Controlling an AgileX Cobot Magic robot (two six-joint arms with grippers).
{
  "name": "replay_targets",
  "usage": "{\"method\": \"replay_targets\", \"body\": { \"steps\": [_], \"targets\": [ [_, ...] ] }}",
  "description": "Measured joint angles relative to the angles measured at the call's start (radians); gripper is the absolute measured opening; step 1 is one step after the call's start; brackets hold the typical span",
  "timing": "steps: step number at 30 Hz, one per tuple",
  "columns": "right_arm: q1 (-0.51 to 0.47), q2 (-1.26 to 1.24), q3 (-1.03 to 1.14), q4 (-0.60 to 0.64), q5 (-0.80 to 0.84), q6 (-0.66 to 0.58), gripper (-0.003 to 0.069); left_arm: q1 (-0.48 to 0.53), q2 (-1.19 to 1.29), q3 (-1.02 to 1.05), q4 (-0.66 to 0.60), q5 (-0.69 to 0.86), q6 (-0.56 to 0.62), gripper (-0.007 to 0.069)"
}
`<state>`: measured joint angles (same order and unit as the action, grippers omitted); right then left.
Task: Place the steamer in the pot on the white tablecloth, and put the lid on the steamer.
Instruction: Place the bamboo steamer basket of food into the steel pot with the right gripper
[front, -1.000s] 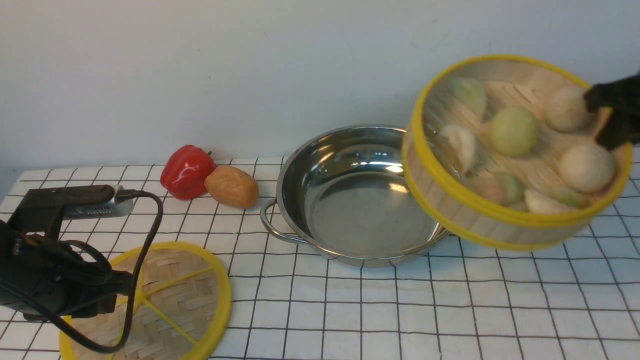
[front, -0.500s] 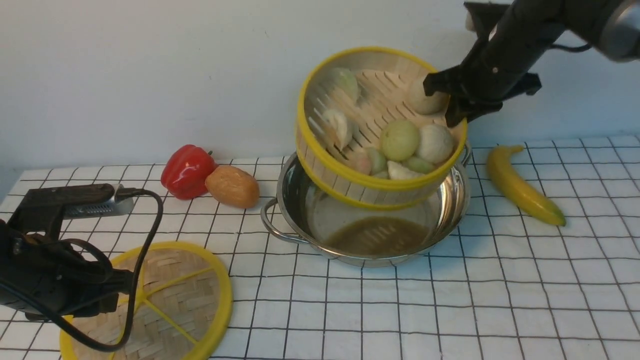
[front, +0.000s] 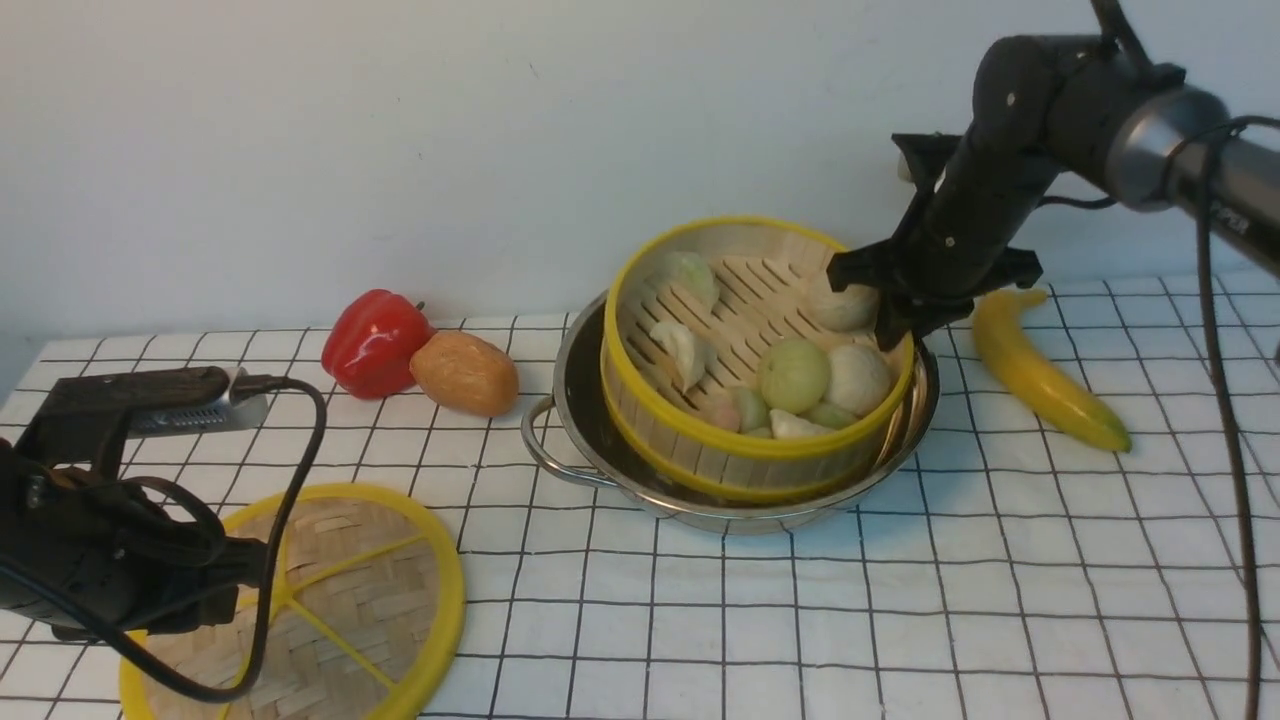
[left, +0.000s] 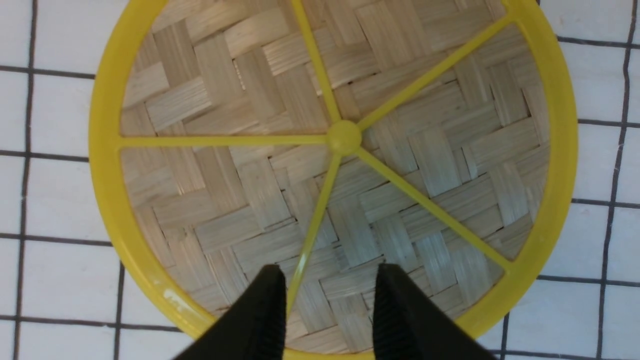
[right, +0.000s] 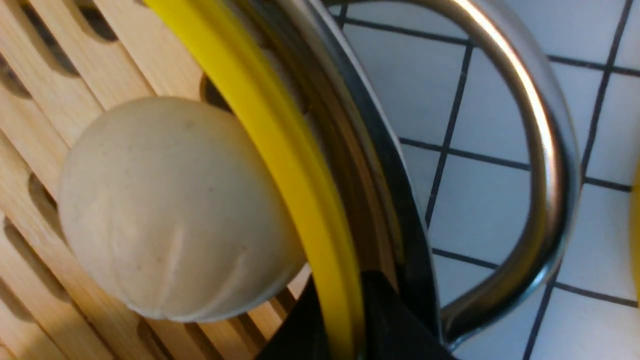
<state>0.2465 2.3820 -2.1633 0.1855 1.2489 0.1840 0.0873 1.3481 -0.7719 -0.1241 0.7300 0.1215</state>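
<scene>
On the white tablecloth (front: 900, 620) with its thin black grid, which covers the worktop, the wide, shallow stainless-steel pot (front: 740, 517) stands right of centre. The round bamboo steamer (front: 700, 458) with a yellow rim and slatted floor is inside it, its wall rising well above the steel rim. Pale and greenish toy buns (front: 795, 373) lie on the slats. The right end effector (front: 893, 325) reaches down at the steamer's far right edge. The right wrist view shows its two black fingers (right: 395, 325) pinching the yellow rim, one inside the basket beside a cream bun (right: 170, 210) and one outside it, toward the pot's wall and close to the pot's loop handle (right: 550, 165). Whether the steamer's base sits flat on the pot's floor cannot be told.

Near the front left corner the flat round woven-bamboo lid (front: 350, 590) with a yellow rim and yellow spokes lies on the cloth, well apart from the pot. The left end effector (left: 330, 272) hovers over the lid with its fingers spread, and one spoke runs between them near the lid's rim. They do not touch the weave.

A red bell pepper (front: 372, 343) and a brown potato-like piece (front: 464, 373) touch each other just left of the pot. A yellow banana (front: 1040, 370) lies just right of it.
</scene>
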Motion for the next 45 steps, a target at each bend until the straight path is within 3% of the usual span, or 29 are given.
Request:
{"method": "replay_targets", "body": {
  "steps": [18,36,45],
  "targets": [
    [0.013,0.013,-0.001,0.002,-0.001,-0.016,0.0078,0.000,0.000,0.000,0.000,0.000,0.000,0.0243],
    [0.012,-0.013,-0.005,0.071,-0.014,-0.032,0.0414,0.000,0.000,0.000,-0.006,-0.057,0.002,0.0243],
    [0.012,-0.128,-0.021,-0.004,-0.017,-0.032,0.0437,0.000,0.001,0.000,-0.068,-0.085,0.043,0.0243]
  ]
}}
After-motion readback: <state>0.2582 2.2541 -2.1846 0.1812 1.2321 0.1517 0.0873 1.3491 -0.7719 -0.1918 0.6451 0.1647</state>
